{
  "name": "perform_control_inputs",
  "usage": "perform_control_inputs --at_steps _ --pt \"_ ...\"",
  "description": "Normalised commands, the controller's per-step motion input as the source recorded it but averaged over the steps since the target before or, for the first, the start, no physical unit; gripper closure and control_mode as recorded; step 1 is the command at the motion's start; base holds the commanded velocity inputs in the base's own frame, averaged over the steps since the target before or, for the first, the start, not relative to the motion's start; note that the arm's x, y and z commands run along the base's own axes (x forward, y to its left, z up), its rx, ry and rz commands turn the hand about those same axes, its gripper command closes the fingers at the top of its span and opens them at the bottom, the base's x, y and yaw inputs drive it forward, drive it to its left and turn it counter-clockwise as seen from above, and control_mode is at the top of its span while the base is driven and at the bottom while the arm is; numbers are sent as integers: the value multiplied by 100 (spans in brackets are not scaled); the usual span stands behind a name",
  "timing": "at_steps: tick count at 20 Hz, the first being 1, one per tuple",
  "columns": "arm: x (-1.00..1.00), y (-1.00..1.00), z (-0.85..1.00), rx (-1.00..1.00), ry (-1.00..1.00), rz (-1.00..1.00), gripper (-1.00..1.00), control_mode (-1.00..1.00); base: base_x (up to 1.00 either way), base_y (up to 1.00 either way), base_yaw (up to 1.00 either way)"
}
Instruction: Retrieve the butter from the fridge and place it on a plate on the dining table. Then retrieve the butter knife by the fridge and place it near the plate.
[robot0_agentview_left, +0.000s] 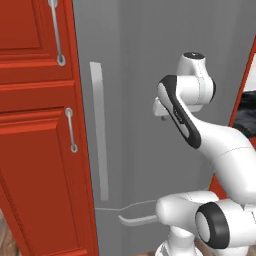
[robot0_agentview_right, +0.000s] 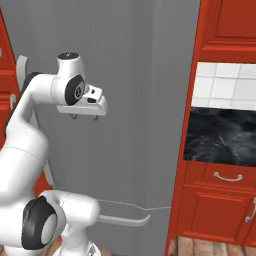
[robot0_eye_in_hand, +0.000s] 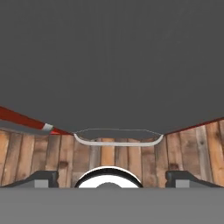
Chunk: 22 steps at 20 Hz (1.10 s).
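The robot stands square before the fridge (robot0_agentview_left: 150, 75), whose plain grey door takes up the centre of both base views and is shut, so whatever it holds, the butter included, is hidden behind it. This looks like the very first step: getting the door open. The gripper (robot0_agentview_right: 84, 116) hangs at the left centre of the right base view, pointing down toward the floor, close to the door face but touching nothing; in the hand view its fingertips (robot0_eye_in_hand: 43, 178) sit far apart at the bottom corners, spread wide with nothing between them. The long vertical handle (robot0_agentview_left: 99, 130) runs down the left centre of the left base view, beside the red cabinets (robot0_agentview_left: 35, 150). Next, I judge, the hand must turn toward that handle, close on it, and pull.
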Motion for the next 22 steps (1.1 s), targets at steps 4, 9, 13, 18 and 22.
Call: perform_control_inputs --at_steps 4,9,13,18,22 --pt "0 0 0 0 0 0 -100 100 -40 14 -24" --pt "0 0 0 0 0 0 -100 100 -46 45 -23" --pt "0 0 0 0 0 0 -100 100 -34 61 -28" --pt "0 0 0 0 0 0 -100 100 -36 47 -23" --pt "0 0 0 0 0 0 -100 100 -38 52 -26"
